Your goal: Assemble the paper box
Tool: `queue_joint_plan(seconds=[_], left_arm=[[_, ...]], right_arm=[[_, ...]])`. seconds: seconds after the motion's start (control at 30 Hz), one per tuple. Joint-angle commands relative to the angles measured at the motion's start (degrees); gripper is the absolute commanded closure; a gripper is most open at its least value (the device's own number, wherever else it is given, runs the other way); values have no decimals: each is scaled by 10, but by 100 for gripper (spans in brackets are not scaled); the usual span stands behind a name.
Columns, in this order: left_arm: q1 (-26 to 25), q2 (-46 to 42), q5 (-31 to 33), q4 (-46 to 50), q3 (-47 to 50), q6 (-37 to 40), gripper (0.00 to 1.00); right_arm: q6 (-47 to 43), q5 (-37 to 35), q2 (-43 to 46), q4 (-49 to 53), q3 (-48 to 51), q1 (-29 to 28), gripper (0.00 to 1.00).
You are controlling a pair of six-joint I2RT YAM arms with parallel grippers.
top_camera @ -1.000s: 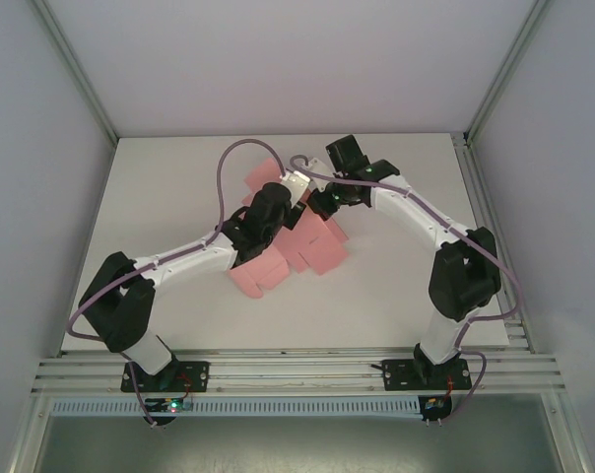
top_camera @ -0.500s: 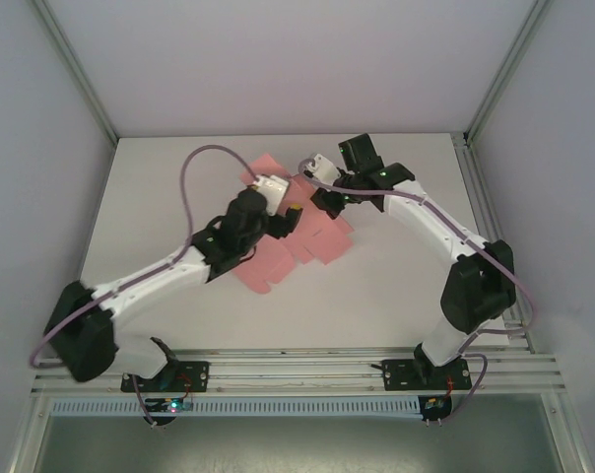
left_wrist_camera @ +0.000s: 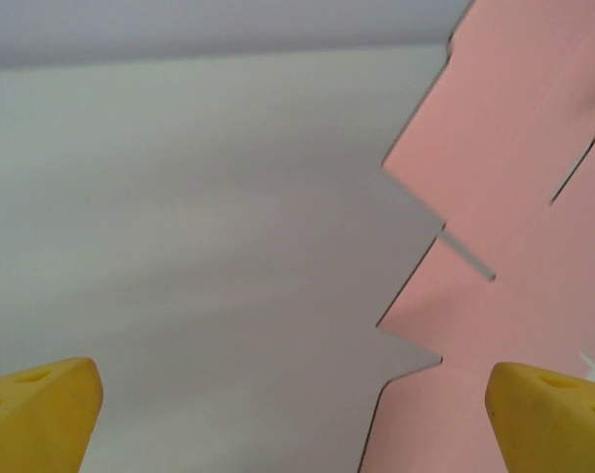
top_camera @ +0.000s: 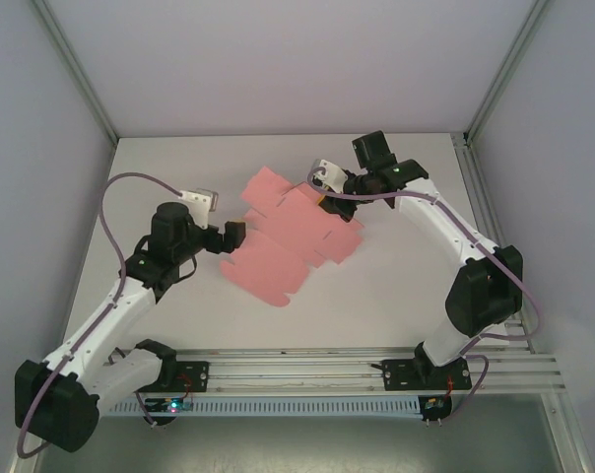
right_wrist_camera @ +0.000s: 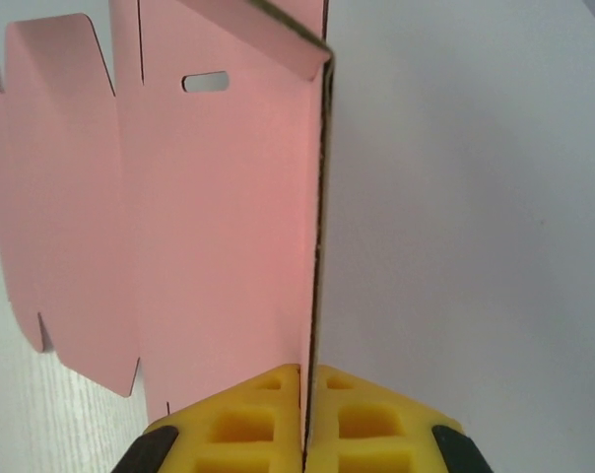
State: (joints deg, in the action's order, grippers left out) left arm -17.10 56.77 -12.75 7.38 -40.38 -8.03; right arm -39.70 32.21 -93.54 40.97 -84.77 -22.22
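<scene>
Pale-pink die-cut card sheet (top_camera: 288, 246), paper box not yet folded, is held up over white table (top_camera: 406, 286). Right gripper (right_wrist_camera: 304, 419) clamps one far-edge flap, seen edge-on. Left gripper (top_camera: 229, 235) gapes empty just beside sheet's left edge. Card looks light, thin, easily creased; probably best taken by flap edges near fold lines.

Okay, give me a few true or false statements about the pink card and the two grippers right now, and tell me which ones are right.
1. The right gripper is shut on an edge of the paper box. True.
2. The left gripper is clamped on the card. False: it stands open at the sheet's left edge, gripping nothing.
3. The card is already a closed box. False: it is a die-cut sheet not yet folded, held up over the table by the right gripper.
4. The sheet has a small oblong slot. True.
</scene>
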Motion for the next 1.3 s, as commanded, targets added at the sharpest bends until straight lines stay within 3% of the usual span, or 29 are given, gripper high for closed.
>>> queue_joint_plan(seconds=[0.0,0.27,0.5,0.67,1.0,1.1,1.27], left_arm=[[11,19,-72,-6,1,-8,2],[14,61,-158,-59,-16,4,9],[14,87,-195,-60,-42,27,38],[14,86,-189,-57,-43,32,39],[8,100,-218,-56,-51,49,67],[-8,103,-194,-31,-60,71,76],[-74,118,-27,18,-91,104,85]], right_arm=[[-41,51,-3,32,-27,6,100],[-57,67,-9,55,-37,6,100],[-35,61,-26,59,-57,7,100],[-34,72,-30,64,-60,8,100],[29,77,-50,64,-91,9,100],[66,78,-63,69,-111,9,100],[92,72,-79,98,-136,-1,100]])
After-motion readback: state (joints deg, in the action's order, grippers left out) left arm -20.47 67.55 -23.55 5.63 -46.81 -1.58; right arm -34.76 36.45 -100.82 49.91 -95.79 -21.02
